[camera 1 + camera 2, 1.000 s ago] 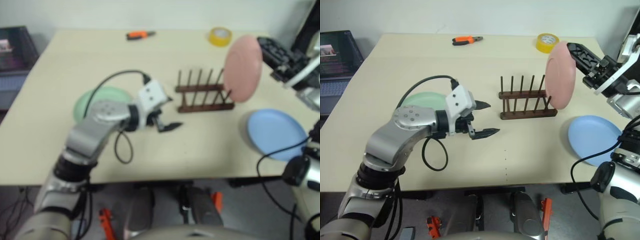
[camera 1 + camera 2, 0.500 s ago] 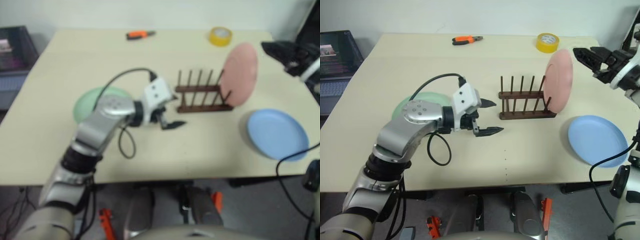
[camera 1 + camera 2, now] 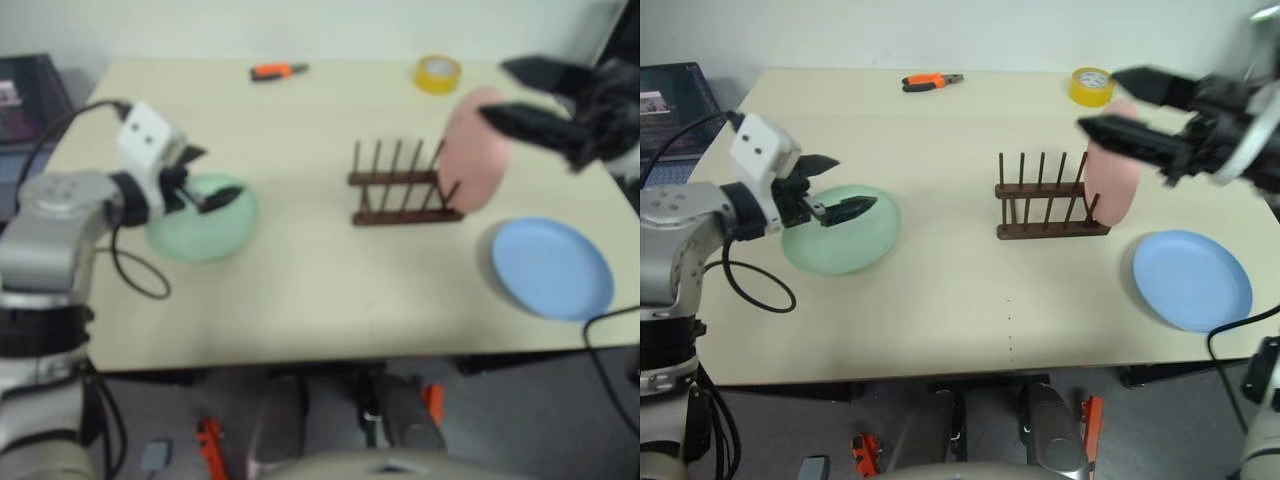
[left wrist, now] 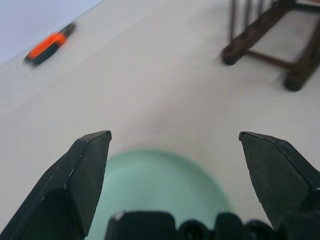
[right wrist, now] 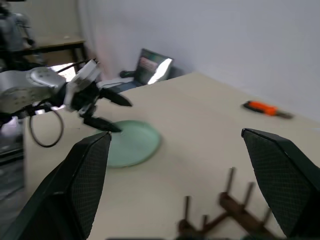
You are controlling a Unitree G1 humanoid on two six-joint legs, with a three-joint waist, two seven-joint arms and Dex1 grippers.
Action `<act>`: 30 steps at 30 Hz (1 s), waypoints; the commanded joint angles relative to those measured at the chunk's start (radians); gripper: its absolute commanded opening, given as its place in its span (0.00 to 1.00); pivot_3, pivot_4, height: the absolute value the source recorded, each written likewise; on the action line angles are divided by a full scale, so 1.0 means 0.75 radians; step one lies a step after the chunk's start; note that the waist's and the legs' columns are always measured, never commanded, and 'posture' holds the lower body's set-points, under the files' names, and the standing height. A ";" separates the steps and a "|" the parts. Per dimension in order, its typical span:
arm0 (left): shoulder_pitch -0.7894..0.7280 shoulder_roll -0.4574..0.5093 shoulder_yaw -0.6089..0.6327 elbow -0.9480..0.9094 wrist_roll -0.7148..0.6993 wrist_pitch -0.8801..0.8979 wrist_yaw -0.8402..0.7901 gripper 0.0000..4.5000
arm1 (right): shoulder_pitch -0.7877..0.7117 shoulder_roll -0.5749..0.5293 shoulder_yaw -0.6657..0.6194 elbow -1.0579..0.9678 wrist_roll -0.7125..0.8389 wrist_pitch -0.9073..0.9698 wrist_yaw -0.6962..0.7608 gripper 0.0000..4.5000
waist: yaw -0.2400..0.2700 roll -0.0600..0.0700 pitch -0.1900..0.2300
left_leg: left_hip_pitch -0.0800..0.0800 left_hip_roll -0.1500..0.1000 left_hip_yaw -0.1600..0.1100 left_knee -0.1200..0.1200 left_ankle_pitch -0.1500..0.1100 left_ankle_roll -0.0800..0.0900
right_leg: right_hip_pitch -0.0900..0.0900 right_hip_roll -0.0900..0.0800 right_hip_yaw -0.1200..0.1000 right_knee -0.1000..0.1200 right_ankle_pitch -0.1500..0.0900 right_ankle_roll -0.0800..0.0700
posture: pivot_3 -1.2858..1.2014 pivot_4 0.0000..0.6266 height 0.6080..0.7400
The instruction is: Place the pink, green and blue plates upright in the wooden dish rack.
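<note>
While the pink plate (image 3: 1113,178) leans upright in the rack (image 3: 1051,212), left claw (image 3: 837,186) wide above green plate (image 3: 843,243), right claw (image 3: 1108,104) wide, empty, blue plate (image 3: 1192,279) flat.

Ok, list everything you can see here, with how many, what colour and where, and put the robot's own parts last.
Table: one, beige, carrying everything below.
Dish rack: one, dark brown wood, middle of the table, towards the right.
Pink plate: one, upright at the rack's right end.
Green plate: one, mint, flat on the left.
Blue plate: one, light blue, flat at front right.
Tape roll: one, yellow, far right.
Pliers: one, orange handles, far edge.
Laptop: one, dark, beyond the table's left edge.
Left gripper: black jaws open, over the green plate.
Right gripper: black jaws open, above the pink plate.
</note>
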 commanded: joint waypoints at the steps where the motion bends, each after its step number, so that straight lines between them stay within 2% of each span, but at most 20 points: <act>1: -0.108 -0.016 0.014 0.317 0.163 -0.072 0.242 1.00 | -0.042 0.135 0.233 -0.025 -0.224 -0.122 -0.152 0.99 | 0.001 0.000 0.000 | 0.001 0.000 0.000 0.000 0.000 0.000 | 0.000 0.000 0.000 0.000 0.000 0.000 | 0.52 0.24 1.00; 5: -0.286 -0.089 0.005 0.751 0.240 -0.158 0.410 1.00 | -0.050 0.247 0.492 -0.003 -0.486 -0.239 -0.221 0.99 | 0.010 0.000 0.000 | -0.001 0.000 0.000 0.000 0.001 0.001 | -0.001 0.001 -0.003 0.001 0.003 0.005 | 0.52 0.24 1.00; 9: -0.358 -0.117 0.045 0.920 0.206 -0.161 0.413 1.00 | 0.011 0.286 0.558 -0.048 -0.542 -0.248 -0.213 0.99 | 0.018 -0.004 -0.002 | -0.015 -0.003 0.003 0.000 0.000 -0.001 | -0.009 0.002 -0.003 -0.001 0.005 0.009 | 0.52 0.24 1.00; 11: -0.346 -0.137 0.035 0.945 0.183 -0.140 0.361 1.00 | 0.036 0.296 0.551 -0.075 -0.542 -0.231 -0.214 0.99 | 0.018 -0.005 -0.003 | -0.023 -0.003 0.003 0.001 -0.001 -0.002 | -0.017 0.001 -0.002 0.000 0.006 0.010 | 0.52 0.24 1.00; 17: -0.282 -0.189 -0.028 0.952 0.206 -0.118 0.285 1.00 | 0.083 0.289 0.546 -0.132 -0.567 -0.197 -0.210 0.99 | 0.014 -0.006 -0.003 | -0.021 -0.003 0.003 0.002 -0.002 -0.001 | -0.017 0.000 -0.001 0.001 0.006 0.010 | 0.52 0.24 1.00; 25: -0.176 -0.237 -0.025 0.823 0.185 -0.014 0.279 1.00 | 0.091 0.295 0.546 -0.163 -0.572 -0.174 -0.208 0.99 | 0.008 -0.005 -0.004 | 0.001 0.001 0.002 0.001 -0.002 -0.001 | 0.001 0.000 -0.003 0.003 0.005 0.005 | 0.52 0.24 1.00; 30: -0.147 -0.253 0.014 0.759 0.173 0.029 0.323 0.65 | 0.093 0.295 0.557 -0.163 -0.580 -0.176 -0.200 1.00 | 0.010 -0.005 -0.004 | 0.000 0.000 0.001 0.001 -0.002 -0.001 | 0.001 -0.001 -0.001 0.003 0.005 0.006 | 0.52 0.24 1.00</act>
